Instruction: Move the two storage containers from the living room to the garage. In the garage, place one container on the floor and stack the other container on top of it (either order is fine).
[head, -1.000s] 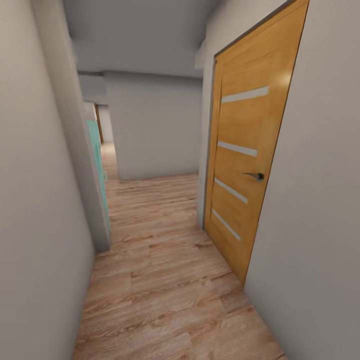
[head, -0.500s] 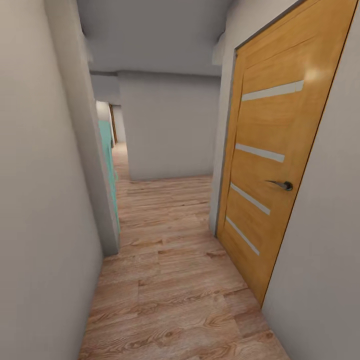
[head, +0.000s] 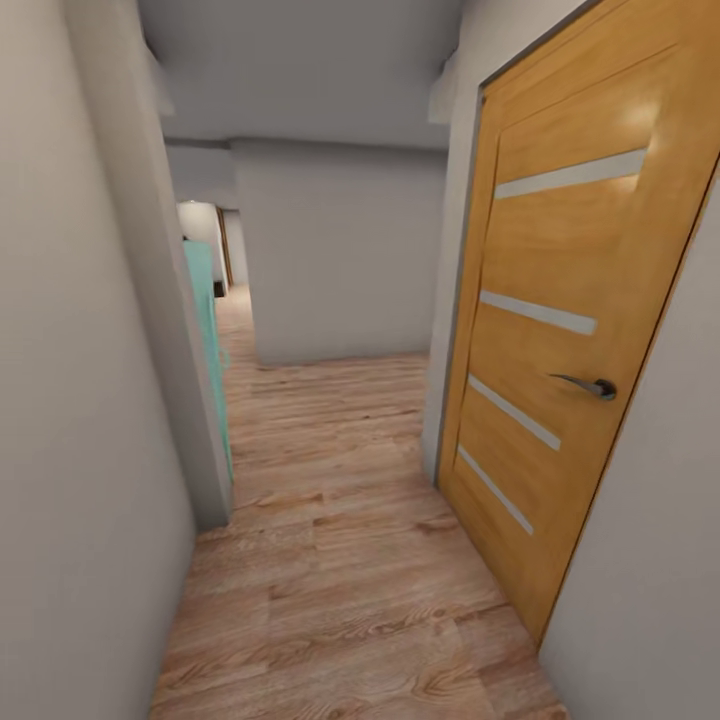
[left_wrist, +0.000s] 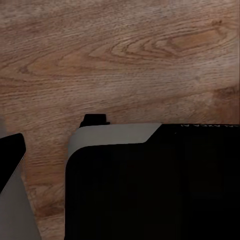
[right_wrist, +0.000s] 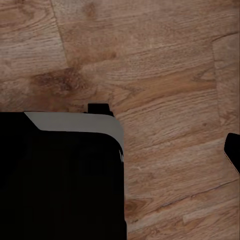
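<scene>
While the head view looks down a narrow hallway — wood plank floor (head: 340, 560) below, oak door (head: 560, 350) at right — no storage container appears, neither claw's state can be told, and hauling and stacking seemingly remain undone.

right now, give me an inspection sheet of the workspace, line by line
surface: light wood plank floor, running down a narrow hallway.
job's things: nothing seen.
clutter: nothing seen.
claws: cannot tell open or shut; both wrist views look down at the plank floor past a dark robot part.
cables: nothing seen.
surroundings: pale grey walls on both sides; closed orange wooden door with a lever handle on the right; teal door edge on the left; hallway opens further ahead.
</scene>
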